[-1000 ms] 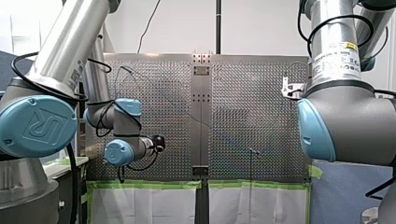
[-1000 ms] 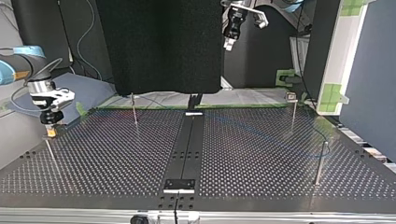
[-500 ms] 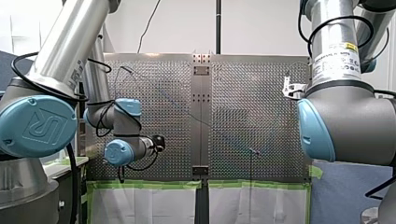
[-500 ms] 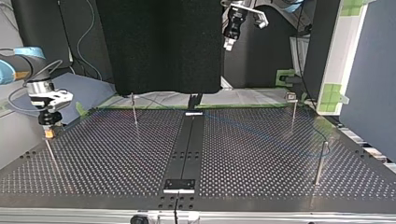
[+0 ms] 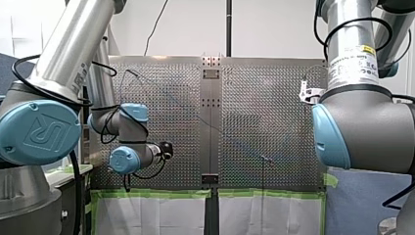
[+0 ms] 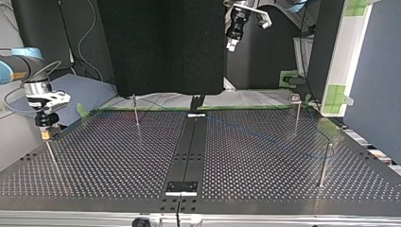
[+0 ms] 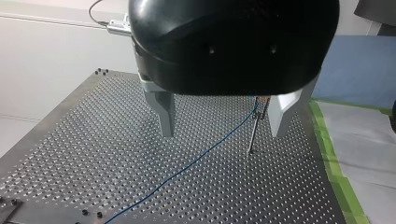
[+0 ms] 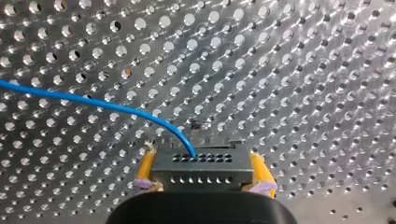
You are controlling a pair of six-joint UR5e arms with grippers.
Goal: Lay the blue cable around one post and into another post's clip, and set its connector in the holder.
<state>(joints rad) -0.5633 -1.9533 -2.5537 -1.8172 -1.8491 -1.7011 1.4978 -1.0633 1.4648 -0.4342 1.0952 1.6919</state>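
My right gripper [image 8: 201,183] is shut on a grey connector block [image 8: 201,164], its yellow pads [image 8: 145,169] against both sides. The blue cable [image 8: 100,105] leaves the block's top face and curves away over the perforated plate. In the top view my right gripper [image 6: 45,134] hangs at the left edge, just above a thin post [image 6: 51,156]. My left gripper [image 7: 222,119] is open and empty, held high behind the table [image 6: 231,43]. Below its metal fingers [image 7: 164,114] the cable [image 7: 187,165] runs across the plate toward a post [image 7: 252,135].
Three more thin posts stand on the plate in the top view: one at the back left [image 6: 135,111], one at the back right [image 6: 297,113], one at the right [image 6: 324,165]. A black centre strip [image 6: 189,151] with a small plate [image 6: 181,187] divides the table.
My right gripper has shifted a little toward the top view's left with the connector in it. My left arm has not moved.
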